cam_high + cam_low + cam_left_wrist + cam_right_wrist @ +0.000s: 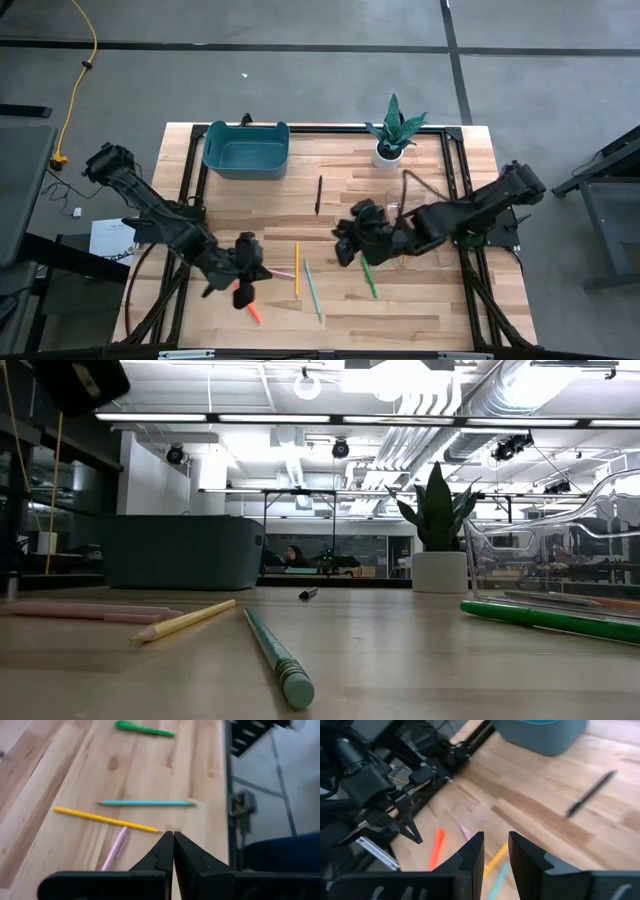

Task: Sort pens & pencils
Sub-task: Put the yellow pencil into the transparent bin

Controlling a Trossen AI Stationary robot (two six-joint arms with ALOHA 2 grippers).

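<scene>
My left gripper (173, 840) is shut and hovers near the table's near-left part, beside the red-orange pen (252, 311). The pink pen (115, 849), yellow pencil (105, 819) and teal pencil (145, 803) lie flat just ahead of it. The green pen (368, 278) lies further right. My right gripper (496, 851) is open above the table's middle and touches nothing. The black pen (319, 195) lies alone toward the far side. I cannot make out the orange and brown pencils.
A teal bin (246, 150) stands at the far edge, with a potted plant (392, 132) to its right. A clear container (560, 550) sits on the right with slim sticks showing through its wall. Bare wood lies between the bin and the pens.
</scene>
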